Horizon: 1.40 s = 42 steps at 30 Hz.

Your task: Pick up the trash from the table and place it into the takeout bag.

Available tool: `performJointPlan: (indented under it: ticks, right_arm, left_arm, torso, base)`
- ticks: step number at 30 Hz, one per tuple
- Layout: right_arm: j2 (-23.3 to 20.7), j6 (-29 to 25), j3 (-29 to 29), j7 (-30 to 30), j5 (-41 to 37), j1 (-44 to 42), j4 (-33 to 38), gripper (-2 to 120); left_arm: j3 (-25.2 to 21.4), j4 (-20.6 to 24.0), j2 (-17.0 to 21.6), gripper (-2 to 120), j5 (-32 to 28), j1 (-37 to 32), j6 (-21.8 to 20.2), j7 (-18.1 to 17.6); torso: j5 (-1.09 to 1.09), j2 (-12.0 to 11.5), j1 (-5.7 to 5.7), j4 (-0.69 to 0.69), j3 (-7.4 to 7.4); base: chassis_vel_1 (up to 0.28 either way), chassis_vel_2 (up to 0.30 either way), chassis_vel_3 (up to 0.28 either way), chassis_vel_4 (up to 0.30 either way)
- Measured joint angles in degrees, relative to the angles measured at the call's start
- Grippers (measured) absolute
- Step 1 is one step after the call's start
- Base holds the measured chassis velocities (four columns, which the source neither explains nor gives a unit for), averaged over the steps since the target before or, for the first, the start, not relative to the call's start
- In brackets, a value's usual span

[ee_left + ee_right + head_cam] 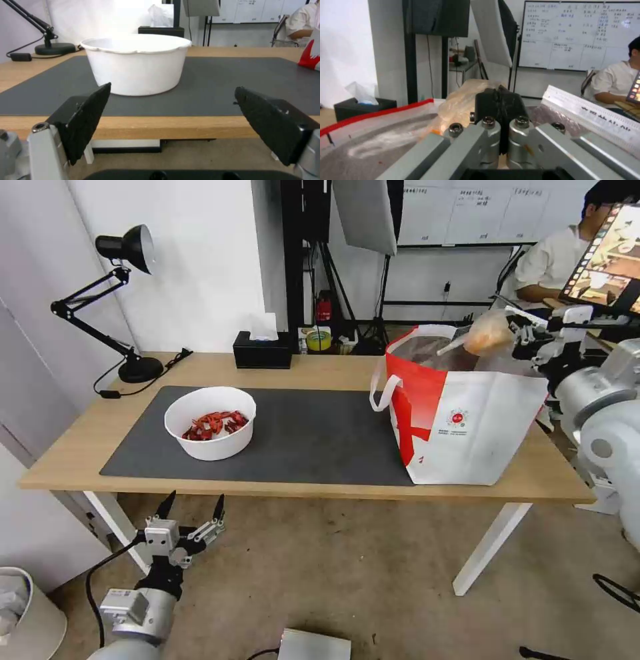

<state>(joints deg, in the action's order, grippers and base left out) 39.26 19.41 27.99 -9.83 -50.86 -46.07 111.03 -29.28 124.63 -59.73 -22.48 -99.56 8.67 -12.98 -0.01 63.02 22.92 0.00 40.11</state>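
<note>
Right gripper (513, 335): clamped on the film-wrapped lump (489, 335), above the takeout bag (467, 427).
Lump: looks soft, light; the film probably slippery.
Left gripper (190, 507): wide, in front of the table (333, 367) edge.
Bowl (210, 422): on the mat; best held by the rim.

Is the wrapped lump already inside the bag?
Not yet: right tool holds the wrapped lump above the open bag.

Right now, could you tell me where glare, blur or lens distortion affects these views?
Head view: wide-angle bend curves the table edge. Left wrist view: the white bowl rim is overexposed; the left gripper is softly focused. Right wrist view: the shut right gripper and the film-wrapped lump are blurred.
</note>
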Motion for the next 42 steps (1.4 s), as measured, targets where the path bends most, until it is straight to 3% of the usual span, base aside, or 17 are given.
performJointPlan:
  ticks: [6,8,11,14,22,25,29,34,37,42]
  right_arm:
    - [0.64,0.01,-0.12,-0.73,0.65,-0.55,-0.08,10]
    - [0.81,0.02,-0.06,-0.80,0.78,-0.95,0.13,23]
    - [0.83,0.03,-0.01,-0.80,0.88,-1.12,0.32,30]
    - [0.86,-0.03,0.10,-0.73,0.96,-1.32,0.48,47]
    - [0.99,-0.70,0.29,-0.56,0.96,-1.86,1.96,73]
    - [1.24,-2.57,0.32,-0.41,0.89,-2.67,2.59,88]
    - [1.42,-5.61,0.58,1.25,-0.37,-4.17,4.08,99]
    - [1.44,-8.39,1.21,5.23,-3.10,-6.80,7.02,100]
    - [1.40,-11.80,1.31,11.23,-4.64,-9.97,9.49,100]
    - [2.22,-12.98,0.58,12.89,-3.97,-14.33,13.44,100]
  left_arm:
    - [0.29,-0.49,0.27,100,-0.12,0.31,-0.01,-0.04]
    - [0.61,-0.78,0.27,100,-0.13,0.59,-0.05,-0.09]
    - [0.85,-0.97,0.27,100,-0.11,0.98,-0.19,-0.19]
    - [1.07,-1.05,0.19,100,-0.08,1.36,-0.31,-0.45]
    - [0.84,-0.79,-0.13,100,-0.03,1.18,-0.37,-0.62]
    - [0.57,-0.55,-0.47,100,0.12,0.67,-0.37,-0.62]
    - [0.32,-0.38,-0.78,100,0.25,0.31,-0.37,-0.62]
    - [0.23,-0.08,-1.04,100,0.32,0.25,-0.33,-0.62]
    - [0.06,0.14,-1.31,100,0.37,0.23,-0.31,-0.62]
    - [-0.56,0.37,-1.69,100,0.39,-0.04,-0.20,-0.51]
  torso:
    - [0.00,0.00,0.00,0.00,0.00]
    - [0.01,0.00,0.00,0.00,0.00]
    - [0.00,0.00,0.00,0.00,0.00]
    - [0.00,0.00,0.00,0.00,0.00]
    - [0.01,0.00,0.00,0.00,0.00]
    - [0.01,0.00,0.00,0.00,0.00]
    - [0.01,0.00,0.00,0.00,0.00]
    - [0.00,0.01,0.00,0.00,0.00]
    - [0.01,0.01,0.00,0.00,-0.01]
    - [0.01,0.01,0.00,0.00,-0.01]
  base:
    - [0.000,0.000,0.000,0.000]
    - [0.000,0.000,0.000,0.000]
    - [0.000,0.000,0.000,0.000]
    - [0.000,0.000,0.000,0.000]
    - [0.000,0.000,0.000,0.000]
    - [0.000,0.000,0.000,0.000]
    - [0.000,0.000,0.000,0.000]
    - [0.000,0.000,0.000,0.000]
    - [0.000,0.000,0.000,0.000]
    - [0.000,0.000,0.000,0.000]
